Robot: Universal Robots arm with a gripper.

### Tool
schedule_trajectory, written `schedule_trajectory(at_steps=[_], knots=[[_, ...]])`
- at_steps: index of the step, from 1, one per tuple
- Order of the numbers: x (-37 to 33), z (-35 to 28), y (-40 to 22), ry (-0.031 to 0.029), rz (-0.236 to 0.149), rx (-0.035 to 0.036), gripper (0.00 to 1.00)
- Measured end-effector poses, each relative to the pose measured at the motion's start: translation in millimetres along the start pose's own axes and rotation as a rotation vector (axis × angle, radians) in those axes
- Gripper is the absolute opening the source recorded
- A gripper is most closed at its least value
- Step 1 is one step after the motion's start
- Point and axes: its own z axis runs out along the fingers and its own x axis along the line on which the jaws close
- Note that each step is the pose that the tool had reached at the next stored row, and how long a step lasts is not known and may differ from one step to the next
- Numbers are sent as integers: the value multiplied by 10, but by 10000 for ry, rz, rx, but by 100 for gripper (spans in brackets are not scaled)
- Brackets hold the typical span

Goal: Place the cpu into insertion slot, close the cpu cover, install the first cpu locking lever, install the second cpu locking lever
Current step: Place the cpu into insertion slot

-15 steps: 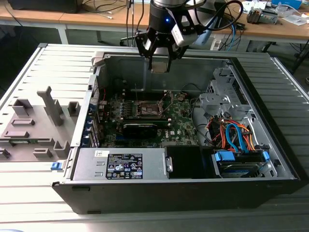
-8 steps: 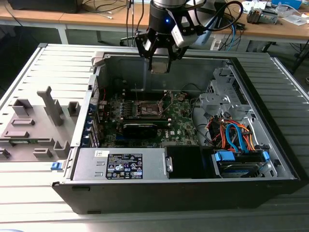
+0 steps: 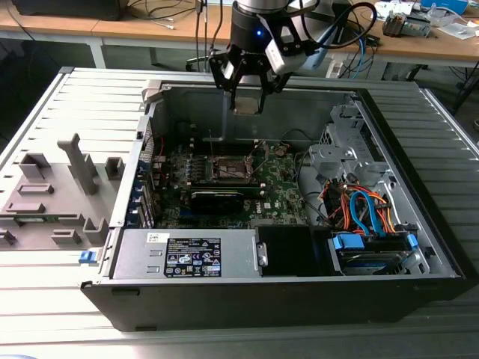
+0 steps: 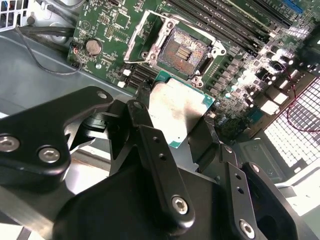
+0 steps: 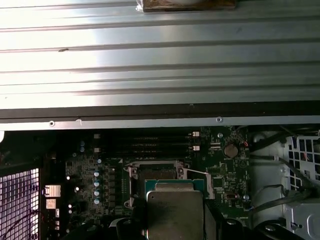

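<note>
The gripper [image 3: 247, 96], its fingers clamped on the cpu [image 4: 181, 110], hangs over the open computer case [image 3: 299, 299]. Inside the case, the insertion slot [image 4: 184, 51] on the green motherboard [image 3: 281, 187] lies bare beneath the cpu, apart from it.
</note>
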Motion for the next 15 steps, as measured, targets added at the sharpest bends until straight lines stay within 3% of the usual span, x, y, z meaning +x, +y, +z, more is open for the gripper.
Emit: schedule_trajectory(at_steps=[14,15], knots=[[23,32,-46,-1,1,50,55],[33,100,-59,-2,2,79,55]])
